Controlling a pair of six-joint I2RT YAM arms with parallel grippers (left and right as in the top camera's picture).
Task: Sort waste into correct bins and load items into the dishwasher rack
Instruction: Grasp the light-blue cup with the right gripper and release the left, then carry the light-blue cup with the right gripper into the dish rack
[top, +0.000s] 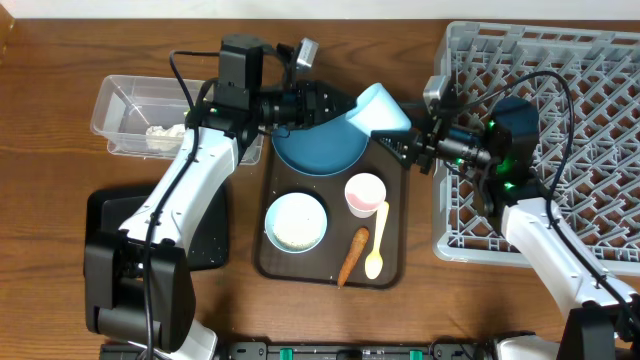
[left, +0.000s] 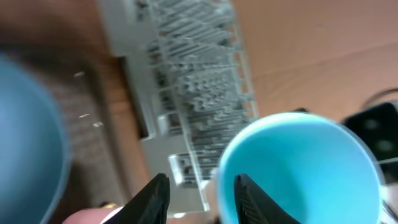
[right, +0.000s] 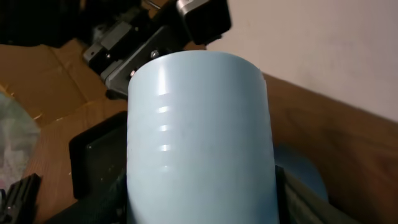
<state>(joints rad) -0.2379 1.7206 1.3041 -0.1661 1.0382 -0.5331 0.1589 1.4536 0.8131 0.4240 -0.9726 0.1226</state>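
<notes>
The small light-blue cup (top: 378, 108) hangs tilted between both arms, above the dark blue plate (top: 318, 150) on the brown tray (top: 395, 265). My right gripper (top: 408, 135) is shut on the light-blue cup (right: 199, 124), one finger along each side of its wall. My left gripper (left: 199, 186) is open. One of its fingers (left: 249, 199) reaches inside the cup's mouth (left: 298, 168) and the other stays outside, with the rim loose between them. The pink cup (top: 365, 192), white bowl (top: 296, 222), carrot (top: 352, 257) and cream spoon (top: 377, 245) lie on the tray.
The grey dishwasher rack (top: 560, 130) stands at the right, under my right arm. A clear tub (top: 125, 100) holding white tissue (top: 165, 135) sits at the back left. A black tray (top: 105, 215) lies at the left, partly under my left arm.
</notes>
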